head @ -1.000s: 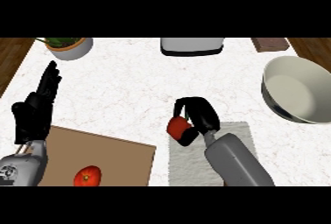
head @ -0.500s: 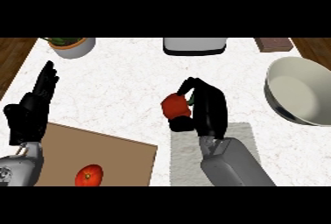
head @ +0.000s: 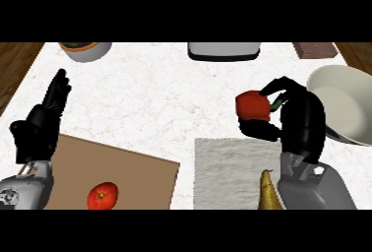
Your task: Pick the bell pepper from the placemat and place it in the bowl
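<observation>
At right of centre the right hand (head: 296,118) curls its fingers around the red bell pepper (head: 254,105), just left of the bowl (head: 347,109), above the placemat (head: 225,172), while the left hand (head: 42,123) rests straight-fingered at left.

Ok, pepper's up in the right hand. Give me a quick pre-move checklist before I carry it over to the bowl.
1. Grasp: right hand has fingers and thumb curled round the bell pepper. Ok.
2. Lift: pepper is off the placemat, above the counter. Ok.
3. Bowl: sits just right of the hand, and the part in view looks empty; its right side is cut off by the frame. Ok.
4. Path: nothing but the right hand shows between pepper and the bowl's rim. Ok.
5. Height over the rim: one steep view only. Cannot tell.
6. Left hand: open, resting at the left edge, out of the way. Ok.
</observation>
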Tool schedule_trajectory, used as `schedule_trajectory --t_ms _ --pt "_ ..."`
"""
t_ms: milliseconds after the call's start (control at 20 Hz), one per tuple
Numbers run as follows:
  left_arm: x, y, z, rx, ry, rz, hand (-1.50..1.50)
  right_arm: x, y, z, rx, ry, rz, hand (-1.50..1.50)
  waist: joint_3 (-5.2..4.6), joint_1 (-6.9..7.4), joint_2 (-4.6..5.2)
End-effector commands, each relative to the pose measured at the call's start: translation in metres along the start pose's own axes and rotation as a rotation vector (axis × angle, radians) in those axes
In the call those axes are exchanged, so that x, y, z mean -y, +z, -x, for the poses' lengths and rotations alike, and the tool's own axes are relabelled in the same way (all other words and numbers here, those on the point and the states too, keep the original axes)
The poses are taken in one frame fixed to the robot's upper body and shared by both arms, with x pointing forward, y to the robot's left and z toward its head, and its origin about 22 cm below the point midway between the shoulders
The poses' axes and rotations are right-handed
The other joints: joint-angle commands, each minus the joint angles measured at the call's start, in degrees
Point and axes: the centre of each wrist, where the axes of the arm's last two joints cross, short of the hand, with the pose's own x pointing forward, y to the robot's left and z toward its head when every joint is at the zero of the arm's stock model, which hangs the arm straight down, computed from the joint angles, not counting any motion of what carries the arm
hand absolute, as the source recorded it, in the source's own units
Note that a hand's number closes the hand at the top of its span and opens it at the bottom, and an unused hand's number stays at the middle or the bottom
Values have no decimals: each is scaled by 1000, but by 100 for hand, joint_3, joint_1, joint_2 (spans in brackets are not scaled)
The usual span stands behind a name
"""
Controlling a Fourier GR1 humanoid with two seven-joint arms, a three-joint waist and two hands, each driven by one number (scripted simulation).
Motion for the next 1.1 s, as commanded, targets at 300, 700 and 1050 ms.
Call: schedule_trajectory --t_ms 300,700,1050 --pt "4 -15 -6 8 8 -1 0 52 -87 84 -33 -56 211 150 5 71 37" --pt "22 -11 -20 32 12 24 0 68 -119 174 -51 268 311 150 10 131 57" --pt "16 -8 -10 24 4 25 0 82 -159 217 -102 361 350 150 11 191 64"
